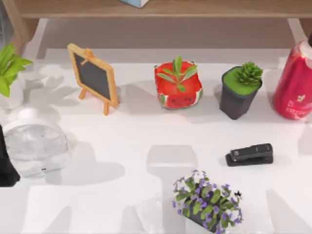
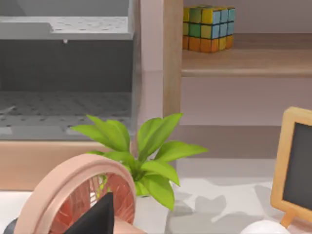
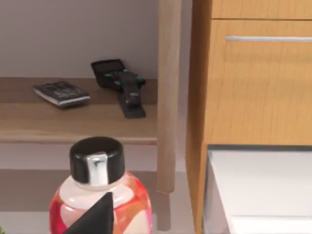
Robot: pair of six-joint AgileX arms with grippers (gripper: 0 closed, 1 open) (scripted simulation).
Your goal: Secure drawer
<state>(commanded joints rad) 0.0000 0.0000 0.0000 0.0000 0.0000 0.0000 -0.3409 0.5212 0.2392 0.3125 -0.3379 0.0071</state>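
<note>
In the right wrist view a wooden cabinet holds an upper drawer front [image 3: 258, 83] with a silver bar handle [image 3: 268, 38], sitting flush. Below it a pale grey drawer [image 3: 258, 187] stands pulled out toward the table. My right gripper [image 3: 95, 217] hangs low in front of a red bottle, below its black cap [image 3: 96, 160], well short of the cabinet. In the left wrist view a grey open compartment [image 2: 63, 102] with a wooden lower panel [image 2: 44, 163] lies beyond a green plant [image 2: 146, 156]. My left gripper [image 2: 97, 219] sits at the table's left edge, where the left arm [image 1: 6, 163] shows from above.
On the table stand a small chalkboard easel [image 1: 93, 77], a watermelon pot [image 1: 178, 87], a black succulent pot [image 1: 240, 91], a red bottle [image 1: 295, 83], a black stapler [image 1: 249, 154], a purple flower pot [image 1: 207, 202] and a round fan [image 1: 34, 144]. A wooden shelf [image 1: 161, 9] runs along the back.
</note>
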